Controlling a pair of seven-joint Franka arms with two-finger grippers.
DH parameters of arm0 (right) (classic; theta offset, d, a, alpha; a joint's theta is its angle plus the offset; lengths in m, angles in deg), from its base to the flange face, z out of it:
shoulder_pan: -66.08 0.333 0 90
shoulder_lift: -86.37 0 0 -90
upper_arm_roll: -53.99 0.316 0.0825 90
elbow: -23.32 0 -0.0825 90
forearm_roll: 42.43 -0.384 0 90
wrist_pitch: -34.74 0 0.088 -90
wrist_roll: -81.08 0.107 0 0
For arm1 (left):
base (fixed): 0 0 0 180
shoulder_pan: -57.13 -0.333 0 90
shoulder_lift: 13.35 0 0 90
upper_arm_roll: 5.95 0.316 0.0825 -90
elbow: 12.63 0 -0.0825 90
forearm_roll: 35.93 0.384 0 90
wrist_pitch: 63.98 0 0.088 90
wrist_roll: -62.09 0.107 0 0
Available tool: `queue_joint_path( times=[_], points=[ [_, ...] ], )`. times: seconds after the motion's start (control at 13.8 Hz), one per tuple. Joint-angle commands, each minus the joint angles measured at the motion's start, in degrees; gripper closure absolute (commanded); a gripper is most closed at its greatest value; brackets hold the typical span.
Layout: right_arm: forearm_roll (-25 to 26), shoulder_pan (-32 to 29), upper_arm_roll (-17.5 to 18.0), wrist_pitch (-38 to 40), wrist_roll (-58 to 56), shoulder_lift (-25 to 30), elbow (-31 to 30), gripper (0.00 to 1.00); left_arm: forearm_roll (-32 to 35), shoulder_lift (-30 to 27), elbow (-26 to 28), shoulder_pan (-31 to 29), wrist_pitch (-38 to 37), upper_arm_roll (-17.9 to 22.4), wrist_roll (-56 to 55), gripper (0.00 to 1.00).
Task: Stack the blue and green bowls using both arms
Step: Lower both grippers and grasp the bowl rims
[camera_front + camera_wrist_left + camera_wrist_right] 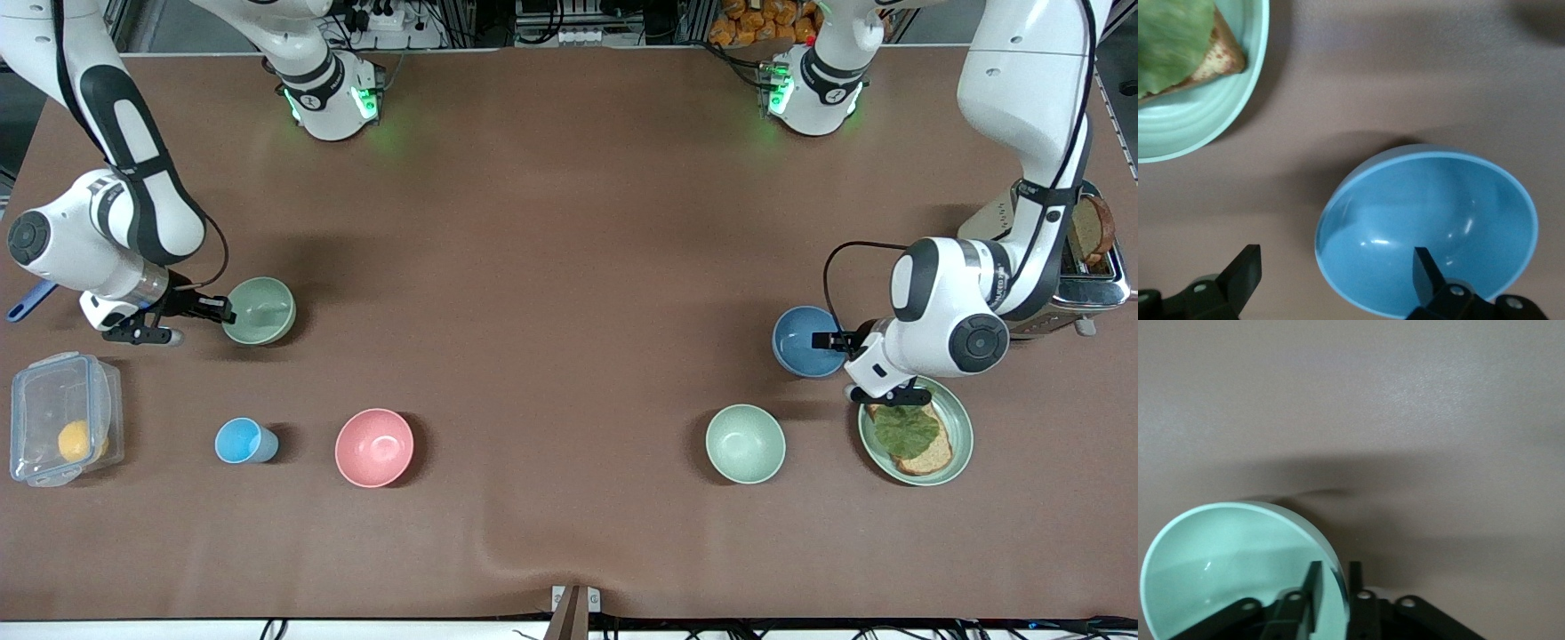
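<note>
The blue bowl (805, 342) stands toward the left arm's end of the table, beside the green plate. My left gripper (829, 340) is open at its rim. In the left wrist view (1335, 270) one finger (1426, 272) hangs inside the blue bowl (1425, 220) and the other (1245, 270) outside it, touching nothing. The sage-green bowl (260, 310) is toward the right arm's end. My right gripper (222, 309) is closing on its rim. In the right wrist view (1335, 590) the fingers straddle the green bowl's (1225, 567) wall, one inside and one outside.
A paler mint bowl (745, 443), a pink bowl (374, 447) and a light-blue cup (242, 441) stand nearer the front camera. A green plate (962, 418) holds toast and lettuce. A clear box (62, 431) and a toaster (1089, 267) sit at the table's ends.
</note>
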Motion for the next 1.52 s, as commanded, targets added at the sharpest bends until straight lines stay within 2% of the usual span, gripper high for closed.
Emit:
queue_joint_path(
  times=[0.0, 0.14, 0.29, 0.36, 0.43, 0.51, 0.65, 0.72, 1.08, 1.45],
  points=[
    [-1.5, -1.2, 0.6, -0.1, -2.0, 0.9, -0.7, 1.00, 1.2, 1.1, -0.3, 0.0, 0.9, -0.1, -1.3, 0.00],
    [-1.5, -0.8, 0.6, 2.4, -1.6, 1.3, 0.0, 1.00, 1.2, 2.0, -0.4, 0.1, 1.1, -0.2, -1.3, 0.00],
    [-1.6, -0.5, 0.6, 9.0, -0.1, 1.7, 3.2, 1.00, 1.2, 2.6, -0.5, 0.1, 2.0, -0.2, -1.3, 0.00],
    [-1.5, -0.4, 0.6, 14.1, 2.0, 1.7, 6.0, 1.00, 1.1, 2.6, -0.6, 0.0, 2.0, -0.2, -1.4, 0.15],
    [-1.5, -0.3, 0.7, 18.4, 4.3, 1.7, 8.2, 1.00, 0.9, 2.6, -0.8, -0.1, 2.0, -0.2, -1.8, 0.45],
    [-1.5, -0.1, 0.8, 21.8, 6.4, 1.8, 10.0, 1.00, 1.0, 2.6, -0.8, 0.0, 2.0, -0.2, -2.6, 0.65],
    [-1.5, 0.8, 0.8, 24.7, 8.8, 2.0, 12.0, 1.00, 1.1, 2.6, -0.8, 0.3, 2.0, -0.2, -3.5, 0.85],
    [-1.5, 1.3, 0.9, 25.4, 10.0, 2.4, 12.5, 1.00, 1.2, 2.6, -0.8, 0.3, 2.0, -0.2, -3.4, 1.00],
    [-1.5, 6.2, 1.1, 29.7, 22.4, 3.3, 15.2, 1.00, 3.7, 0.8, -1.0, 0.5, 2.7, -0.2, -3.4, 1.00],
    [-1.5, 14.9, 1.1, 30.1, 38.5, 5.9, 15.5, 1.00, 3.5, -2.7, -2.1, -0.2, 2.5, -0.5, -2.4, 1.00]
  ],
)
